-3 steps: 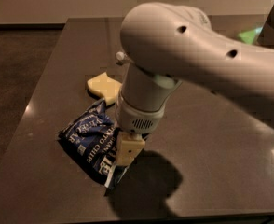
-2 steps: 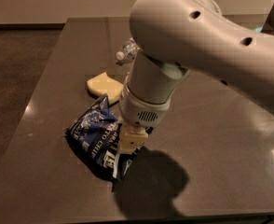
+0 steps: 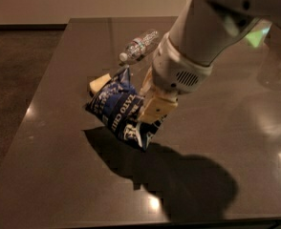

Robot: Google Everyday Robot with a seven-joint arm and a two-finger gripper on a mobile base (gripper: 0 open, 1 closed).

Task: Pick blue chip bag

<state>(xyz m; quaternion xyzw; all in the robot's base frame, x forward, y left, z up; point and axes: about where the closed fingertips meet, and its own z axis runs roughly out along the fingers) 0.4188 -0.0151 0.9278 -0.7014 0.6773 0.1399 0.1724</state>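
Note:
The blue chip bag (image 3: pixel 115 107) is dark navy foil with white lettering, wrinkled, near the middle of the dark table (image 3: pixel 49 175). It hangs tilted and lifted above the tabletop, with its shadow below it. My gripper (image 3: pixel 152 114) comes down from the upper right and is shut on the bag's right side. Its tan fingers (image 3: pixel 156 106) press into the foil. The pale yellow sponge (image 3: pixel 99 83) lies just behind the bag, partly hidden by it.
A small clear plastic bottle (image 3: pixel 139 44) lies on its side behind the bag. A clear glass-like object (image 3: pixel 276 66) and something green (image 3: pixel 256 35) stand at the far right. The table's left edge drops to a dark floor.
The arm has risen and swung up to the right. The bag has come up off the table with the gripper and now hangs tilted above its shadow.

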